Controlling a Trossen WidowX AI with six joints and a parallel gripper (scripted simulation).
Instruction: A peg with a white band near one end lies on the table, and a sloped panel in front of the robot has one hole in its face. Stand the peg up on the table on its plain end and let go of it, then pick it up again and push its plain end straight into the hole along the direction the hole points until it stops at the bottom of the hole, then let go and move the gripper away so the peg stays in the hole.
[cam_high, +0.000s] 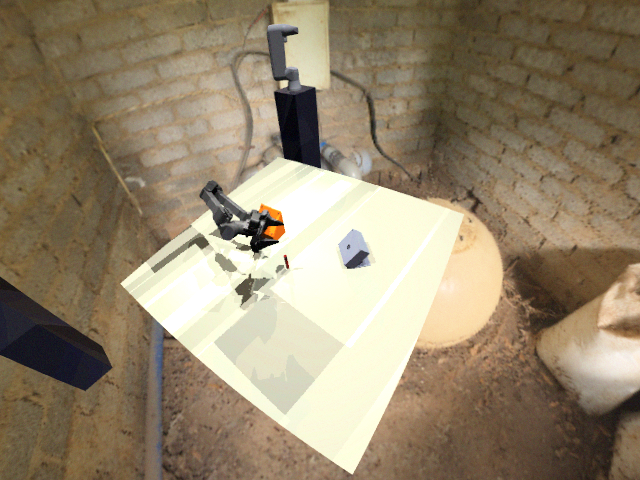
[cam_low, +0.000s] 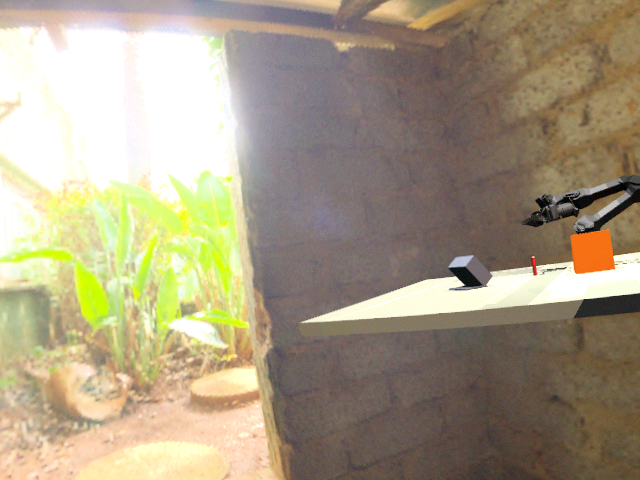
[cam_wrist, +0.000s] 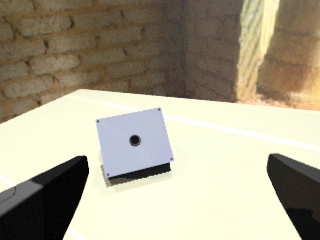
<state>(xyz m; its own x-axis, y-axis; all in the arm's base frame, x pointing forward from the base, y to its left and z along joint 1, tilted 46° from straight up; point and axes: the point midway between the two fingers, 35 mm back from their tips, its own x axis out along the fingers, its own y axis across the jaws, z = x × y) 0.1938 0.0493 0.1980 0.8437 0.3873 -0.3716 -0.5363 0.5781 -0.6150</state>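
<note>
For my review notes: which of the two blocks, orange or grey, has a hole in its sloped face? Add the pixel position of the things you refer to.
The grey block (cam_high: 355, 253) (cam_low: 473, 270) (cam_wrist: 120, 152); the wrist view shows the dark round hole (cam_wrist: 135, 140) mid-face.

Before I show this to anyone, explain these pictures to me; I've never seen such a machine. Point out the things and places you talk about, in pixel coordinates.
The machine is one black robot arm ending in a two-fingered tool (cam_high: 281, 233) (cam_low: 523, 223) (cam_wrist: 176, 162). The top picture looks down from above, the exterior one looks across from the side, and the wrist one looks out between the tool's fingers.

On the pale table (cam_high: 392, 222) (cam_low: 372, 315) (cam_wrist: 220, 200), a small red peg (cam_high: 286, 261) (cam_low: 534, 265) stands upright. Farther from the arm sits a grey block (cam_high: 353, 249) (cam_low: 471, 269) (cam_wrist: 122, 150) with a sloped face and one hole in it. There is also an orange block (cam_high: 278, 230) (cam_low: 592, 252) near the arm. The tool is open and holds nothing.
</note>
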